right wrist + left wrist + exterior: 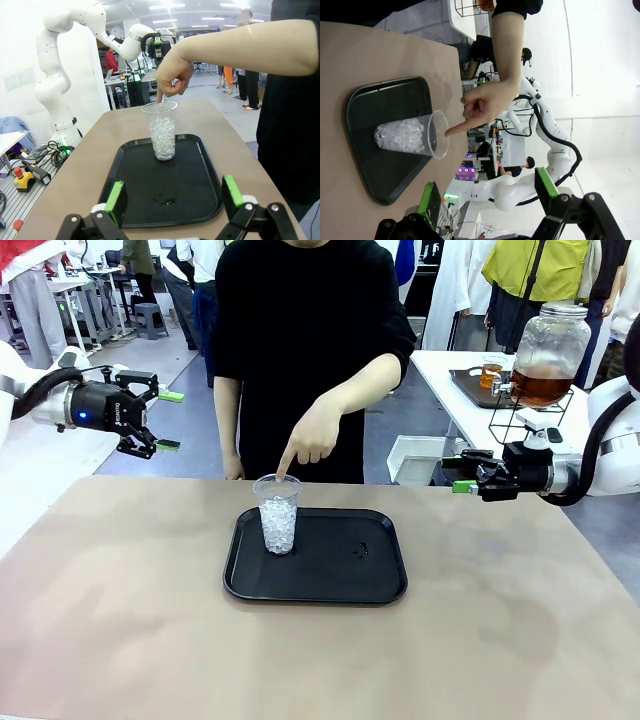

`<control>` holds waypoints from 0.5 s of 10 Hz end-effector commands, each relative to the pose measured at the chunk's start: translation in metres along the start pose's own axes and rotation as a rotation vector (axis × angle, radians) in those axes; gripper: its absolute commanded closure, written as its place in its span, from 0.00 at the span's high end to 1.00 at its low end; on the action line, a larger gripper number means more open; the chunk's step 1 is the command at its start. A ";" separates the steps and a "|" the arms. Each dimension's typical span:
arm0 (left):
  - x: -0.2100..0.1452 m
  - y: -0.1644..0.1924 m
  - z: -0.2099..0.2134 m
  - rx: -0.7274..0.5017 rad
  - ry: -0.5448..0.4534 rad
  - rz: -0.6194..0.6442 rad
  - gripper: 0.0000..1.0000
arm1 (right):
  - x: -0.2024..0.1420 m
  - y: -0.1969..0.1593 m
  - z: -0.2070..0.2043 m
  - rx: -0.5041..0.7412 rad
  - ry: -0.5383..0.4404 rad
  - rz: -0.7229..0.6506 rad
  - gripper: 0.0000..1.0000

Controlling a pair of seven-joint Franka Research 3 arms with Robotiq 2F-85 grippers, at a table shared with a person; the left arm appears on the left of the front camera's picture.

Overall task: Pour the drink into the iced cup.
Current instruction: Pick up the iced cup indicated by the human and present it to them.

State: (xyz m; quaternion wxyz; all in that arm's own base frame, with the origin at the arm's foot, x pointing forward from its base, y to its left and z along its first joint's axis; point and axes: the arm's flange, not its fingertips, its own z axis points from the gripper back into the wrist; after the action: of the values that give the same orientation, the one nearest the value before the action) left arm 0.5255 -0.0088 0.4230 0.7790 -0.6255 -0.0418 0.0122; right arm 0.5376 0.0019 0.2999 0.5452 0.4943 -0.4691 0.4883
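Clearly the iced cup (279, 525), a clear plastic tumbler packed with ice, is the thing being singled out: it stands upright on the left part of a black tray (340, 585), and the person's hand (312, 440) points one finger down at its rim. The drink (540, 388) sits well apart, amber in a glass dispenser jar (550, 340) raised on a wire stand (515, 425) on a side table at the robot's right. Both arms hang back from the tray. The left gripper (170, 421) has its jaws spread wide and empty, and so does the right gripper (460, 474). To do this well, I would let the pointing hand clear first. Then I would close gently around the cup's mid-wall, since thin plastic likely buckles, and keep it upright so no ice tips out. Cup, tray and jar show no label, and the small pale lettering on the left gripper's body is too fine to read.
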 end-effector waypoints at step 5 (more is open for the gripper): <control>0.007 0.008 0.006 -0.016 0.088 -0.585 1.00 | 0.002 0.003 -0.001 -0.002 -0.019 -0.001 1.00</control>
State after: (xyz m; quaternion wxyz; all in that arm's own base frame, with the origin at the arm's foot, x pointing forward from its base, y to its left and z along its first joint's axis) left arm 0.5328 -0.0086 0.4240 0.7555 -0.5987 -0.1749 -0.2003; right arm 0.5376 0.0019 0.2999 0.5452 0.4943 -0.4691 0.4883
